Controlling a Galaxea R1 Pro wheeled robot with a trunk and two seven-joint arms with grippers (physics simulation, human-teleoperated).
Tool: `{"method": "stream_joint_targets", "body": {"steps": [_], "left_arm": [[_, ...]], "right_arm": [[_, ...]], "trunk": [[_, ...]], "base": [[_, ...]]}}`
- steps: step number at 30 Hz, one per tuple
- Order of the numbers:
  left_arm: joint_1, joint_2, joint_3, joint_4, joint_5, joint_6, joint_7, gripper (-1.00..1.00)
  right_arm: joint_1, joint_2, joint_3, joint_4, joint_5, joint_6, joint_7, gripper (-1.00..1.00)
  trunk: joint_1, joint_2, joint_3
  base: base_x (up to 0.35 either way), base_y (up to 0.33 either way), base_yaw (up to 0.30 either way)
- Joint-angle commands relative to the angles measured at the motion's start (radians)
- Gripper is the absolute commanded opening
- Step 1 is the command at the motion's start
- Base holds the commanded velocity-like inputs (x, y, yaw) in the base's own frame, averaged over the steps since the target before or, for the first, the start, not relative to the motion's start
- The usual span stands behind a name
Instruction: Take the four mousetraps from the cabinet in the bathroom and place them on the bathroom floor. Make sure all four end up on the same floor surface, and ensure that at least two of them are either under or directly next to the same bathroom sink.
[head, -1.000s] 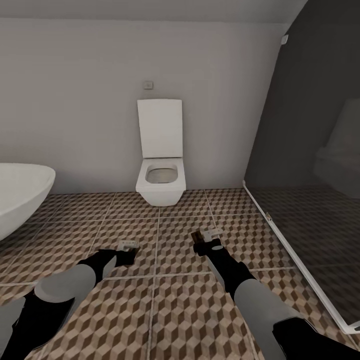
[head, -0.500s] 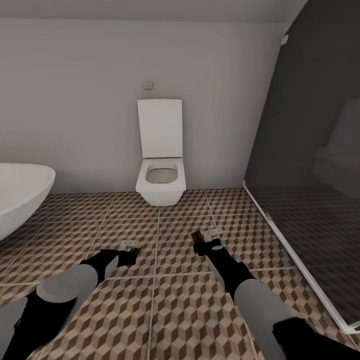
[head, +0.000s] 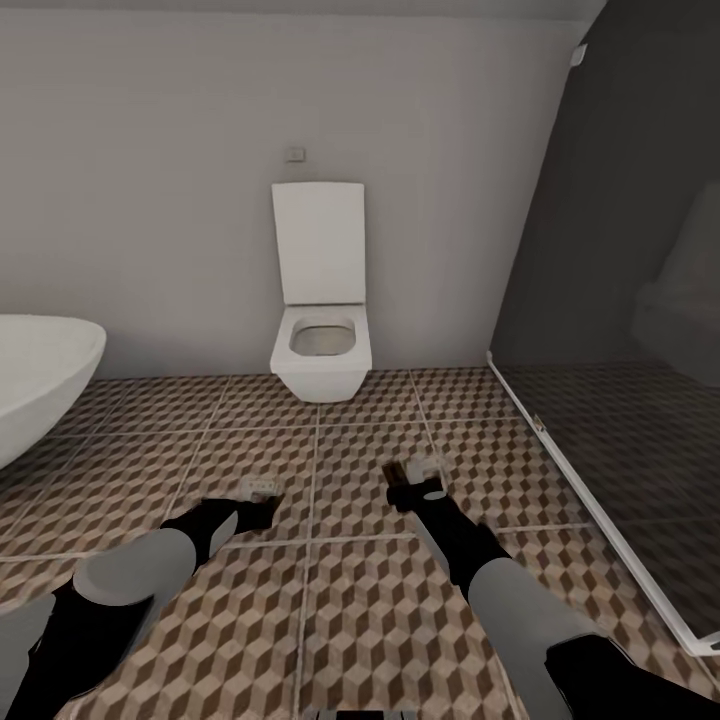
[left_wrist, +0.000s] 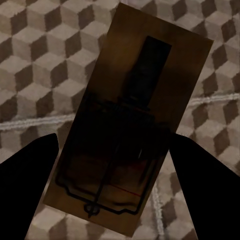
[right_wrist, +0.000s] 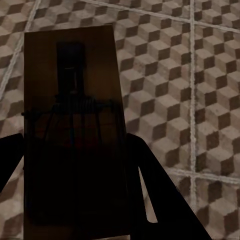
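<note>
Two arms, each with a glossy grey forearm shell and black joints. The left gripper (head: 258, 497) and right gripper (head: 418, 479) are black.

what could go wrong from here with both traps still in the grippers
1. Each gripper, left and right, holds a mousetrap above the tiled floor; releasing from there could bounce or flip them.
2. No sink shows ahead, just a toilet, so dropping here may miss the sink requirement.

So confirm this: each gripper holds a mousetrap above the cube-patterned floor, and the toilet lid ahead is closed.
Wrong on the lid: the head view shows the toilet with its lid raised and bowl open. Each gripper, left and right, does hold a mousetrap over the floor.
</note>
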Motion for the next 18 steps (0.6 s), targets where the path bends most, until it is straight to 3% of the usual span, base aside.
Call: {"method": "stream_joint_targets", "body": {"steps": [1,8,18], "left_arm": [[0.0,0.0,-0.008,0.002,0.011,0.006,-0.006,-1.0],[0.0,0.0,-0.008,0.003,0.011,0.006,-0.006,-1.0],[0.0,0.001,-0.008,0.004,0.011,0.006,-0.005,-1.0]], "right_arm": [[0.0,0.0,0.004,-0.001,0.005,0.007,-0.007,-1.0],[0.0,0.0,0.004,-0.001,0.004,0.008,-0.005,-1.0],[0.0,0.0,0.001,-0.004,0.003,0.031,0.066,-1.0]], "trunk": [[0.0,-0.001,-0.005],[0.003,-0.002,-0.032],[0.008,-0.005,-0.071]], "base": [[0.0,0.0,0.0],[0.0,0.0,0.0],[0.0,0.0,0.0]]}}
